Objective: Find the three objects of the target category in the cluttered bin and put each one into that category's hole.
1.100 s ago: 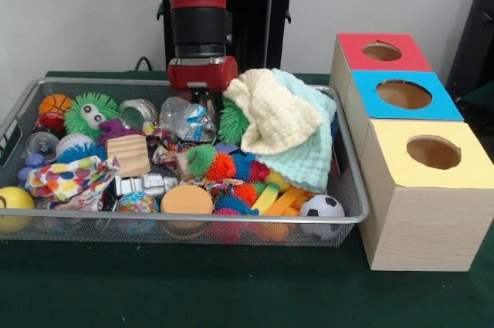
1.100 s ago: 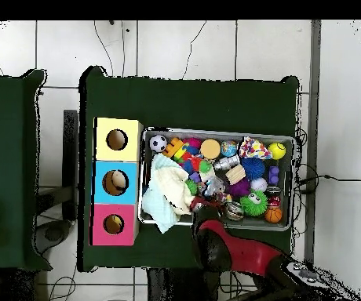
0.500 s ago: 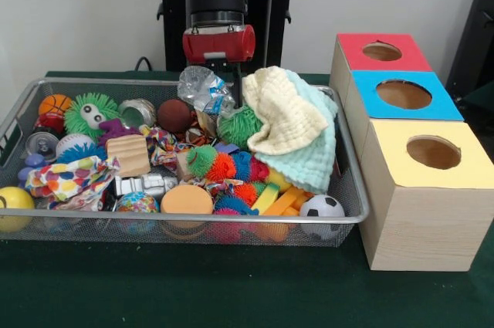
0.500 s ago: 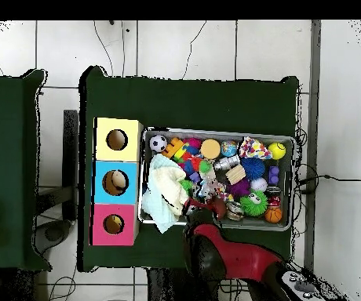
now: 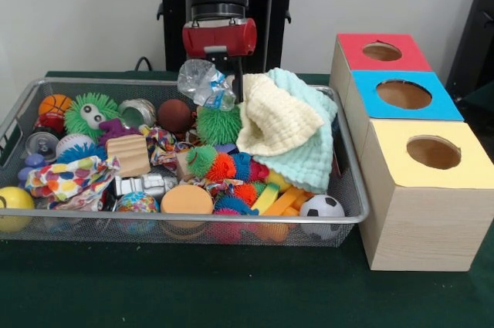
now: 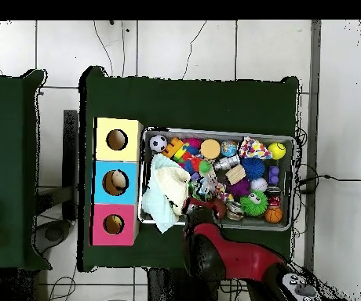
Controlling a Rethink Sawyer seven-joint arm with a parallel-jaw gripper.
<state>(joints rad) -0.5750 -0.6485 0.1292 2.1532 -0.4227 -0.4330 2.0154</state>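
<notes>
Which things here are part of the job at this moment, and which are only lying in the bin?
Part of the job:
- gripper, shut on the crumpled plastic bottle
- mesh bin
- box with three holes

Only lying about:
- cloths
- soccer ball
- wooden block
- green fuzzy toy

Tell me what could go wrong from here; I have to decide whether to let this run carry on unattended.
The gripper holds a crumpled clear plastic wrapper by one edge above the wire bin; so thin a grip could slip and drop it back into the clutter. The cream cloth is heaped right beside the wrapper, so a sideways carry toward the blue-topped box might snag and drag it. In the overhead view that hole already shows something inside, so check the fit.
</notes>
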